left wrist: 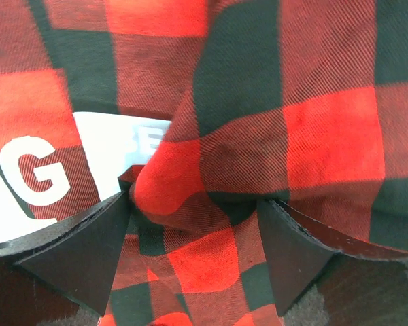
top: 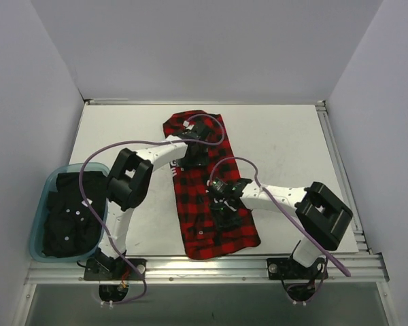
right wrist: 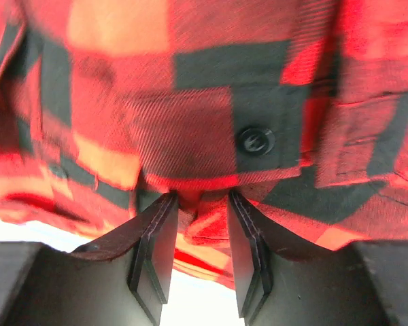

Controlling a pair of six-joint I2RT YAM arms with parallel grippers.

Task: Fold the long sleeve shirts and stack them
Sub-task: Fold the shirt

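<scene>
White table [top: 285, 149] carries the checked shirt [top: 194, 210], spread lengthwise at its middle. Over it, the left pincer [left wrist: 194, 204] stands wide astride a raised fold; the right pincer [right wrist: 202, 200] is narrow, pinching the shirt's edge.

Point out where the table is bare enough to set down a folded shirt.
Widest bare patch: table right of the flannel shirt, beyond the right arm. Smaller one: far left, beyond the bin, beside the left arm. Crowded: centre strip and near left.

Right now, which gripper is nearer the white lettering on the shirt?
Left. The left gripper straddles a fold right beside the white lettering; the right gripper is on the shirt, on its near half.
</scene>
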